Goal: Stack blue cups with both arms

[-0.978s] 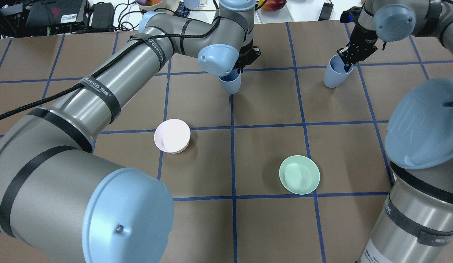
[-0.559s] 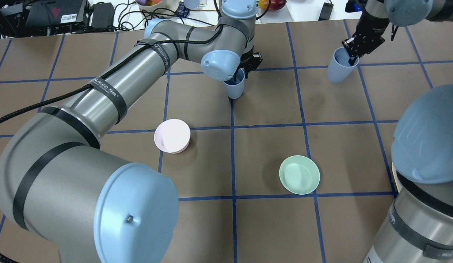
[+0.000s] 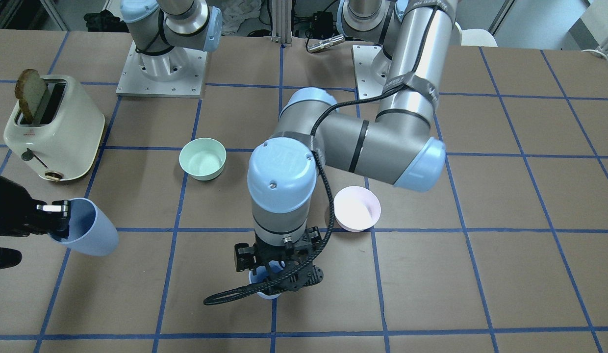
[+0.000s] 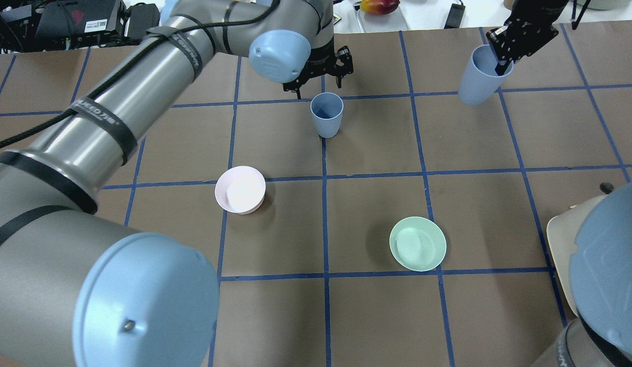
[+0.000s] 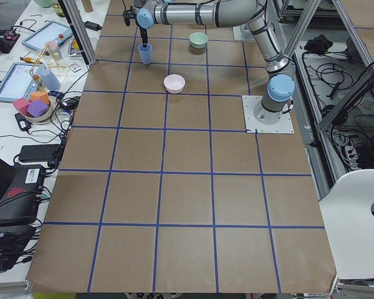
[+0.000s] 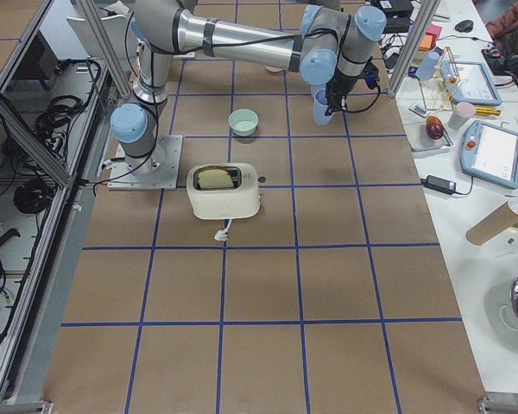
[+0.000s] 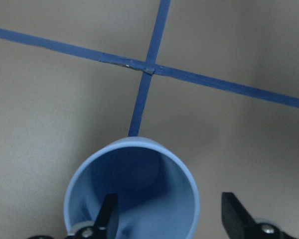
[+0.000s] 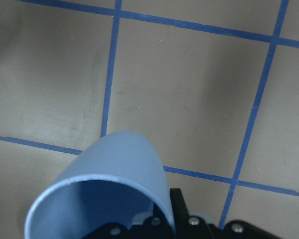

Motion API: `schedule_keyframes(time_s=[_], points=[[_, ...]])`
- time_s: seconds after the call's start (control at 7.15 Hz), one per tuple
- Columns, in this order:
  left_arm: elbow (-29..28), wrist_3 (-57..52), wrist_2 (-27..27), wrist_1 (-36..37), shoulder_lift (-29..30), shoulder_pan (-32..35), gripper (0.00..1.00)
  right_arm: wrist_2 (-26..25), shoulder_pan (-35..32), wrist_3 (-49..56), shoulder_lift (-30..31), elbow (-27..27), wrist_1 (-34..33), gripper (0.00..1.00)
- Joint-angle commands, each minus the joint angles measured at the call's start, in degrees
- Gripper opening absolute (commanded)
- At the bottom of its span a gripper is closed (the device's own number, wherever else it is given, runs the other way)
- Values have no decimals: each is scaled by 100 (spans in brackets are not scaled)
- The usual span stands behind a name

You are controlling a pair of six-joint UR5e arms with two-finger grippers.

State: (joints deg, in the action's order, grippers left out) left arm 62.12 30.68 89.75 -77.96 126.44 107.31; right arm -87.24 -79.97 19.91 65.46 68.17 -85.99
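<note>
Blue standing cup [image 3: 270, 295] lies mostly hidden under left arm [image 3: 283, 196], front view.

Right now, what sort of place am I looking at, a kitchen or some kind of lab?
Most likely a robotics lab, not a kitchen: the left arm and right arm are bolted to a table gridded in blue tape, with tablets on a white side bench.

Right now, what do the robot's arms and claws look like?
The shiny silver-grey tubular left arm and matching right arm have round light-blue joint caps. Black bands wrap the left arm, one with white lettering, and a black braided cable runs along it. The black left claw shows two flat fingers. The right claw is black too.
</note>
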Motion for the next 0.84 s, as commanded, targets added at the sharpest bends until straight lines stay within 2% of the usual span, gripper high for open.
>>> schedule_keyframes(time_s=[0.0,0.28,0.42,0.7], points=[[-174,-902,-124,-1384,-845,-507,100,164,-569,-862,115,-14,3,0],[-157,-1204,-97,-2194,-1680,-1104,100,155,-1254,-2187,107,-14,-459,0],[9,-1510,-46,-2388,-1937,-1150,100,172,-1571,-2628,72,-14,-550,0],[1260,-1890,95,-2330,-2717,-1247,100,120,-2011,-3786,-216,-31,-988,0]])
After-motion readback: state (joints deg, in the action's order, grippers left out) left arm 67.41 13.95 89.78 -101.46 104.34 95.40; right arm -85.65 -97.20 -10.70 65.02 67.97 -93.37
